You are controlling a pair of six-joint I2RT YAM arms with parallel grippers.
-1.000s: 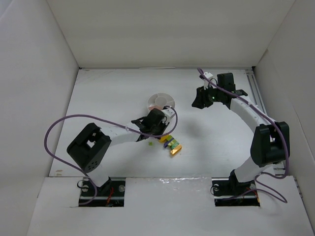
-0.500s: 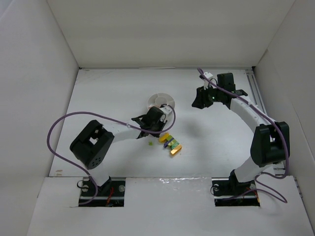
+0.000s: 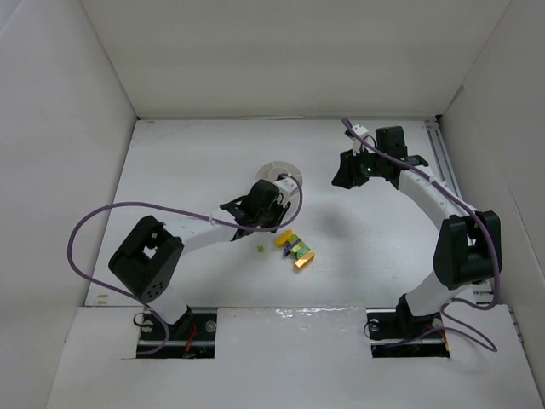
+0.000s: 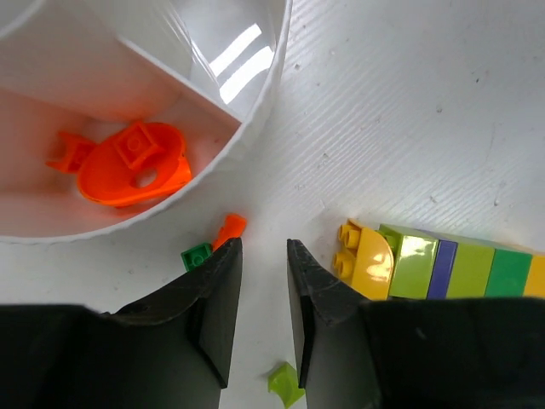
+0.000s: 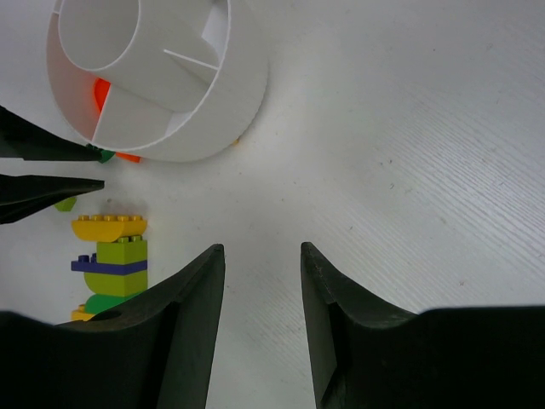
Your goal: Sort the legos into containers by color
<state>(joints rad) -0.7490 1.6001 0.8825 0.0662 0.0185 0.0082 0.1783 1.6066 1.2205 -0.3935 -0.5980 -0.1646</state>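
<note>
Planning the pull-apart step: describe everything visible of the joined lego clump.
The lego clump is a row of glossy plastic bricks pressed together: yellow rounded end, lime, thin purple plate, lime, green, yellow. It lies on its side on the white table, beside the dish but apart from it. Nothing grips it.
</note>
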